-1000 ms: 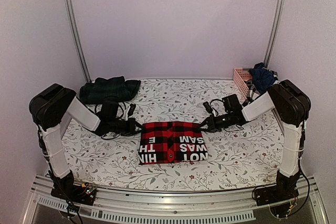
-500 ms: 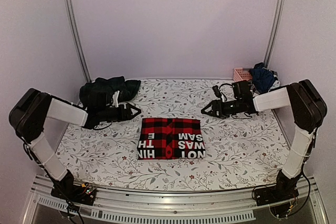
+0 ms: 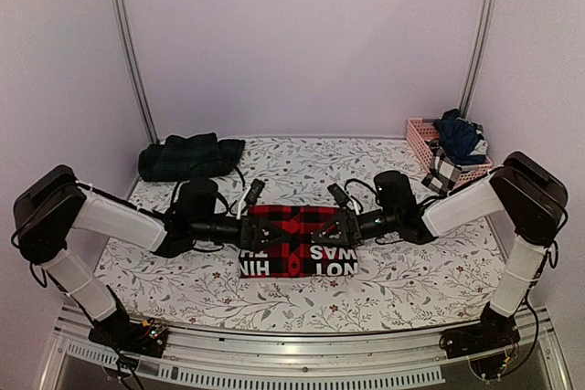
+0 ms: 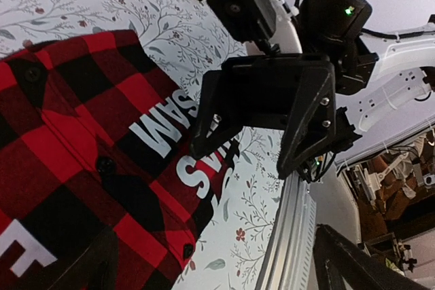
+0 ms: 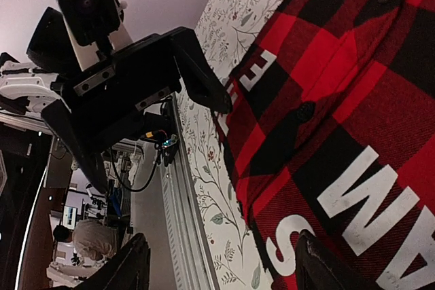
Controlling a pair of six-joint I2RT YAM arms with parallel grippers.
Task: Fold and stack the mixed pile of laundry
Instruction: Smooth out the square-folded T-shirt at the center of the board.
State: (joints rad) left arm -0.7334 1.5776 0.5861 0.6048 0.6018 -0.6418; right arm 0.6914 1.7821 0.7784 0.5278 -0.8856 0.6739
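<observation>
1. Centre of table (image 3: 402,271): one folded flannel shirt (image 3: 299,242).
2. Left gripper (image 3: 249,231), right gripper (image 3: 345,226) above its middle, both spread, empty.
3. Far-left corner: one tartan piece (image 3: 190,156).
4. Far-right corner: one basket (image 3: 419,137), dark clothes (image 3: 457,134) inside.

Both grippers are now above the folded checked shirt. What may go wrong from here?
1. The left gripper and right gripper, both open, face each other above the folded shirt; pushing inward may make them collide.
2. If the jaws catch only the top layer, lifting may undo the fold.
</observation>
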